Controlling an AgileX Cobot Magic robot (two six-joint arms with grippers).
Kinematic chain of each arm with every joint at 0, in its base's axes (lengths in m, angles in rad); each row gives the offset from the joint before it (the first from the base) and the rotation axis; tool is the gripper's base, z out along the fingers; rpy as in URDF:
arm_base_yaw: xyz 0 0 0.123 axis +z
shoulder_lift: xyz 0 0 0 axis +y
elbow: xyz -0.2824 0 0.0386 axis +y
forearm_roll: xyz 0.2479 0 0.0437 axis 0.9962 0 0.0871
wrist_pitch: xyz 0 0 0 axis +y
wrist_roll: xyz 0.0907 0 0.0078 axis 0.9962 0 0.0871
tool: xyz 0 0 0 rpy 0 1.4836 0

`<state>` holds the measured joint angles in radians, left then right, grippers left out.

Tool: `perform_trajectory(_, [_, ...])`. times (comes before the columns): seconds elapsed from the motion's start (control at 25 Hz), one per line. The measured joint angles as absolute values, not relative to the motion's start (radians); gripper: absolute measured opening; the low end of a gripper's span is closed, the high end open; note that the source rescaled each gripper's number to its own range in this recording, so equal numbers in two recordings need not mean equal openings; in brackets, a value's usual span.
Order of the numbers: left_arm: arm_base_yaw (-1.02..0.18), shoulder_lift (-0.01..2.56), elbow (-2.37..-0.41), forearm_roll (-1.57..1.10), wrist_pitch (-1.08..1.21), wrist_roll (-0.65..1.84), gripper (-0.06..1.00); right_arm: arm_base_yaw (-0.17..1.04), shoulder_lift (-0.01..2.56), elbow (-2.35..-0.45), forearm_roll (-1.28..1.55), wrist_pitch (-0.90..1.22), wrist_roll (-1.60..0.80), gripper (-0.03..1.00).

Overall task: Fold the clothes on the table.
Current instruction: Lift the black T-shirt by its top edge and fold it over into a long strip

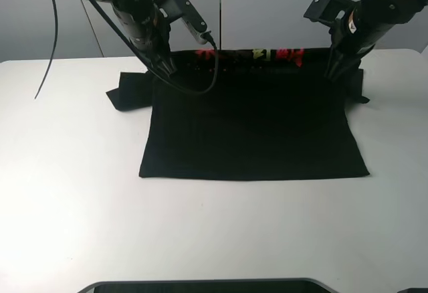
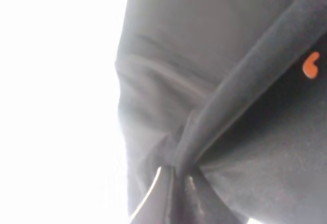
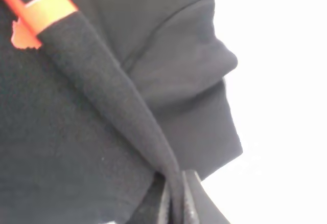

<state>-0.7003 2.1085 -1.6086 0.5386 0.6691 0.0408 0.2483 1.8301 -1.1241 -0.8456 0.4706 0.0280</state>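
The black T-shirt (image 1: pixel 254 126) is held up off the white table (image 1: pixel 67 192) by its far edge, the rest hanging toward the near side. A strip of red and yellow characters (image 1: pixel 254 55) shows along the far edge. My left gripper (image 1: pixel 164 69) is shut on the folded edge at the far left corner; the left wrist view shows cloth (image 2: pixel 214 106) pinched between the fingertips (image 2: pixel 153 193). My right gripper (image 1: pixel 333 72) is shut on the far right corner; the right wrist view shows the folded edge (image 3: pixel 112 96) held between the fingertips (image 3: pixel 191 203). Both sleeves stick out sideways.
A black cable (image 1: pixel 200 85) from the left arm hangs over the shirt's far left part. A dark object (image 1: pixel 207 286) sits at the table's near edge. Grey wall panels (image 1: pixel 267 5) stand behind the table.
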Motion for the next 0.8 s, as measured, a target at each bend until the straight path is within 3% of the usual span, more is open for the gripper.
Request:
perform_trajectory(0.44, [-0.699,2.095,-1.834,0.598,0.689,0.028,0.0,0.248,1.82,-1.379,-0.961,0.488,0.107,0.0])
perform_trajectory(0.8, [-0.699,2.048,-1.847,0.577,0.775,0.04,0.0,0.248,1.774,-1.397,-0.842,0.534,-0.017,0.0])
